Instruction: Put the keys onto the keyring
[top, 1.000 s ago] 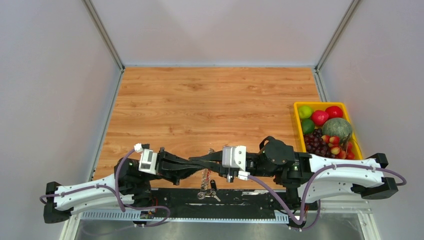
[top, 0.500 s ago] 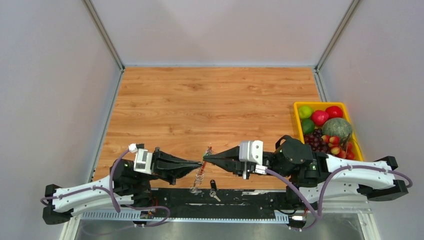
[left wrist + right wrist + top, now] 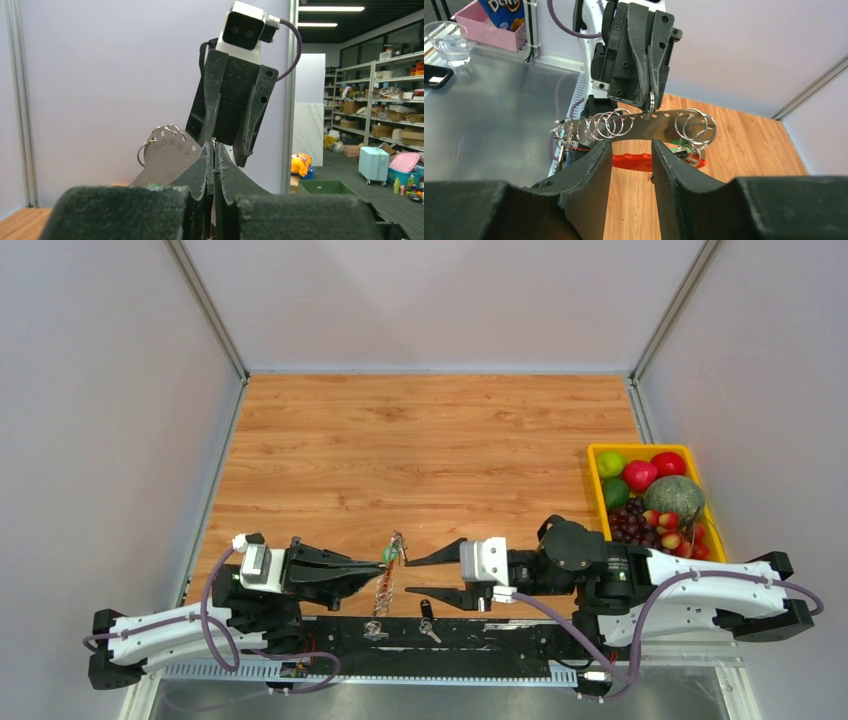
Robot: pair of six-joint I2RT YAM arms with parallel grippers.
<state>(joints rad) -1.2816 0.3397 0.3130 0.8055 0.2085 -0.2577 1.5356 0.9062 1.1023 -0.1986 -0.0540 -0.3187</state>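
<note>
The left gripper (image 3: 383, 562) is pinched shut on one ring of the keyring (image 3: 669, 122). The keyring hangs from the fingertips above the near edge of the table (image 3: 400, 440), its silvery ringed strip above the red loop (image 3: 636, 162) and green tag (image 3: 676, 146). The right gripper (image 3: 438, 577) faces it just beside, jaws parted and holding nothing. One key lies at the near edge. A yellow fruit tray (image 3: 640, 447) sits at the right edge.

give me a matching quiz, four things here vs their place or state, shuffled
1 left gripper
2 right gripper
3 yellow plastic tray of fruit
4 small black-headed silver key

a open, holding nothing
b right edge of the wooden table
c shut on the red-looped silver keyring
d lying at the table's near edge

Pairs: 1-c, 2-a, 3-b, 4-d
</note>
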